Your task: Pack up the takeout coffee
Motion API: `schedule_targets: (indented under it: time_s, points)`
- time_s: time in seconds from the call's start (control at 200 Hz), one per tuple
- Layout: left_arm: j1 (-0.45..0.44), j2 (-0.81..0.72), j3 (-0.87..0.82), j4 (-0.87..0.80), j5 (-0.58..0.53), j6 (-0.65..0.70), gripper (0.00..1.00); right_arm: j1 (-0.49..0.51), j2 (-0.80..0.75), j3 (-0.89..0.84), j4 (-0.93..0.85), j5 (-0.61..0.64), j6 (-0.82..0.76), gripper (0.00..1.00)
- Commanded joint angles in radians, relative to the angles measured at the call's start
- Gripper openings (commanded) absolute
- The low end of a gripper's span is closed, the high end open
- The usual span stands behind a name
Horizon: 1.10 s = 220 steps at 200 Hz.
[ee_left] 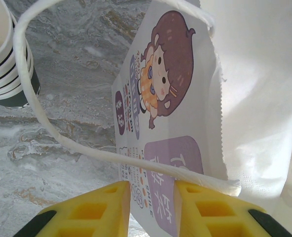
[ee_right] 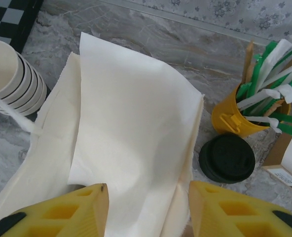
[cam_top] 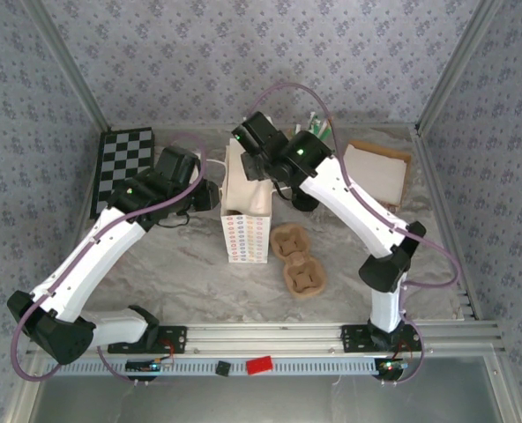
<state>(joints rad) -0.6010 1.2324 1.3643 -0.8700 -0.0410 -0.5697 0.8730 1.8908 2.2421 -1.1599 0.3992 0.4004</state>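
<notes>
I'm seeing the right gripper (ee_right: pixel 147 187) hanging over the bag (ee_right: pixel 131 123), fingers apart and carrying nothing. The left gripper (ee_left: pixel 151 185) is sitting narrow against the bag's printed side, and I can't tell if it's pinching. The coffee (ee_right: pixel 227 158) is standing lidded outside the bag, just beside the straw pot (ee_right: pixel 232 121). I'm judging that a careless reach is risking knocking that pot over, and the limp bag mouth may be folding shut.
</notes>
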Motion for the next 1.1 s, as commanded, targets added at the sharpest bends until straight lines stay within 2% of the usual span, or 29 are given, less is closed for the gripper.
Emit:
schedule_targets:
  time_s: [0.0, 0.07, 0.25, 0.335, 0.425, 0.745, 0.865, 1.0, 1.094]
  points:
    - [0.009, -0.024, 0.008, 0.012, 0.003, -0.002, 0.29, -0.025, 0.046, 0.034, -0.012, -0.032, -0.038, 0.45]
    - [0.009, -0.022, 0.007, 0.012, 0.001, -0.001, 0.29, -0.030, 0.073, 0.052, 0.009, -0.042, -0.066, 0.43]
    - [0.009, -0.010, -0.001, 0.031, 0.017, -0.007, 0.29, -0.028, 0.163, 0.147, -0.011, -0.003, -0.117, 0.30]
    - [0.008, -0.008, -0.004, 0.036, 0.014, -0.009, 0.29, -0.031, 0.185, 0.151, -0.029, 0.018, -0.119, 0.22]
    - [0.009, -0.011, -0.005, 0.038, 0.012, -0.010, 0.29, -0.030, 0.196, 0.136, -0.033, 0.036, -0.125, 0.18]
    - [0.007, -0.011, -0.011, 0.045, -0.005, -0.012, 0.29, -0.004, 0.215, 0.030, -0.032, 0.036, -0.069, 0.12]
    - [0.009, -0.011, -0.010, 0.045, -0.007, -0.012, 0.29, 0.028, 0.226, 0.040, -0.043, 0.025, -0.072, 0.12]
    - [0.009, -0.011, -0.009, 0.044, -0.008, -0.010, 0.29, 0.040, 0.203, 0.106, -0.074, 0.027, -0.056, 0.12]
    - [0.008, -0.014, -0.005, 0.044, -0.007, -0.009, 0.29, 0.027, 0.155, 0.105, -0.044, 0.029, -0.070, 0.17]
